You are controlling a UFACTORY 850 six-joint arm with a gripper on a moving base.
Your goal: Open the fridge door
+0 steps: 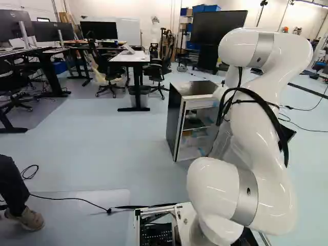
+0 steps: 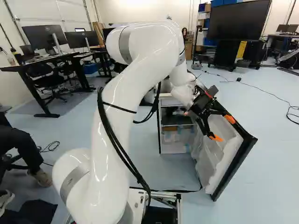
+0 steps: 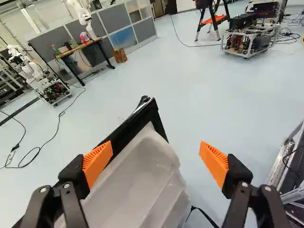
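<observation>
Wide open is how I read the black two-fingered gripper with orange pads (image 3: 156, 157): its fingers stand well apart, with nothing pinched between them. One pad overlaps the door's dark edge in the wrist view; the other stands off over the pale floor (image 3: 247, 123). Whether the first actually touches, I can't tell.

Ahead of my base stands the low, dark-sided, box-shaped fridge (image 1: 176, 122), its shelved interior on show. The black-rimmed door with a whitish moulded lining (image 2: 214, 161) is swung far out from it, and the glossy white arm (image 2: 117, 100) reaches across so that the gripper sits at the door's upper part.

I judge the opening all but done, in its last push or at the let-go. Should more swing be wanted, I'd press the inner side gently outward; otherwise I'd ease clear, minding that a finger could snag the rim or lining and drag the door back.
</observation>
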